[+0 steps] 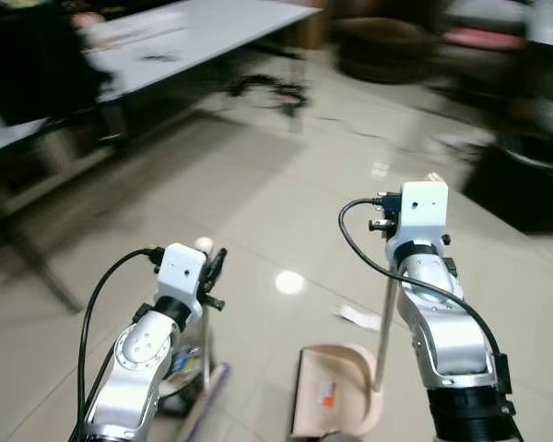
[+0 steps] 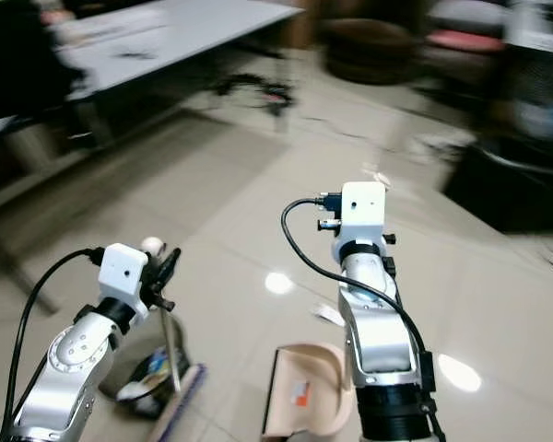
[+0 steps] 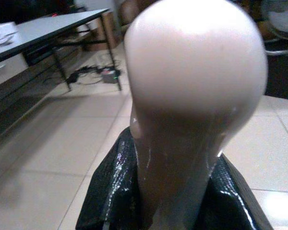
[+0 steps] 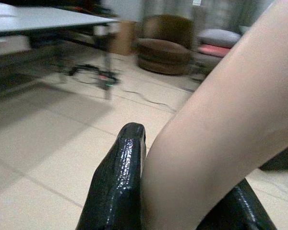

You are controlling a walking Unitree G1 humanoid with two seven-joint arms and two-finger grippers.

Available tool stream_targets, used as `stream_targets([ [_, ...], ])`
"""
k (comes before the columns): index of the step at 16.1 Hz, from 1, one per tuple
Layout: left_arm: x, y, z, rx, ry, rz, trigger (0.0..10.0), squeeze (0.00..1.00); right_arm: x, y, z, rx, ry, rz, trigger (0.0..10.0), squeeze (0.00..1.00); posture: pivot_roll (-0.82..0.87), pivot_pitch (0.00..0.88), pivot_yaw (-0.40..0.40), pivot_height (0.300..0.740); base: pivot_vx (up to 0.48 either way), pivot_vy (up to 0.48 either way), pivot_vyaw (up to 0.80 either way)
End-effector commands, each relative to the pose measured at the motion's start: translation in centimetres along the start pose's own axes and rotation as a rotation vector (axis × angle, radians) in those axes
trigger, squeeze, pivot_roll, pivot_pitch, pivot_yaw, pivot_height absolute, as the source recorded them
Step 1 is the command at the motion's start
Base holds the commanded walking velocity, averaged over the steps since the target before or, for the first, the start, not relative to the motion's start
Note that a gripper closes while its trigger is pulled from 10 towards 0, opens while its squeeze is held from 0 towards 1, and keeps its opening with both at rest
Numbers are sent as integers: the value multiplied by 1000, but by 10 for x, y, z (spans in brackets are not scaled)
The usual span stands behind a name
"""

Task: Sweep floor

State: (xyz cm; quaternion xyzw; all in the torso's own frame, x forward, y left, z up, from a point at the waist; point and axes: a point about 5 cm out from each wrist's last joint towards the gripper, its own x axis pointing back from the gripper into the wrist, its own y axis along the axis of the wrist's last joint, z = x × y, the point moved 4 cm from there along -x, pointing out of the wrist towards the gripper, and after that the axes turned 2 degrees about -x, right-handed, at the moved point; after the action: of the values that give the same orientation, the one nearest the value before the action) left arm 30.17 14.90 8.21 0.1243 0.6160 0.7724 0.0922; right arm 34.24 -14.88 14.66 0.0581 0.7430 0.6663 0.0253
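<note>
My left gripper (image 3: 175,163) is shut on the broom's cream handle (image 3: 192,86), just below its rounded knob (image 1: 203,244). The thin pole runs down to the broom head (image 1: 205,398) on the tiled floor. Beside the head lies a dark bin with litter (image 2: 152,373) inside. My right gripper (image 4: 182,191) is shut on the dustpan's cream handle (image 4: 230,120). Its pole (image 1: 384,322) drops to the beige dustpan (image 1: 336,391), which rests on the floor with an orange scrap (image 1: 329,394) inside. A white paper scrap (image 1: 358,317) lies just beyond the pan.
A long grey table (image 1: 194,37) stands at the far left, with a dark seat (image 1: 37,64) at it. Cables (image 1: 267,89) trail on the floor near its leg. A brown armchair (image 1: 382,46) sits at the back and a black object (image 1: 525,184) at the right.
</note>
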Motion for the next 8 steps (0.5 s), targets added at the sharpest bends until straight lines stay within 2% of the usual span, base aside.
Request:
stream_targets([
  [1, -2, 18, 6, -41, 28, -59, 10000, 0, 0, 3, -9, 20, -39, -23, 10000, 0, -98, 0, 26, 740, 0, 0, -788],
  [5, -4, 27, 5, -51, 47, -81, 10000, 0, -1, 0, -20, 25, -71, -20, 10000, 0, -102, 0, 28, 740, 0, 0, -788],
  [8, -6, 32, 4, -35, 50, -91, 10000, 0, 0, 0, -20, 18, -73, -20, 10000, 0, -105, 0, 33, 740, 327, 0, -788],
])
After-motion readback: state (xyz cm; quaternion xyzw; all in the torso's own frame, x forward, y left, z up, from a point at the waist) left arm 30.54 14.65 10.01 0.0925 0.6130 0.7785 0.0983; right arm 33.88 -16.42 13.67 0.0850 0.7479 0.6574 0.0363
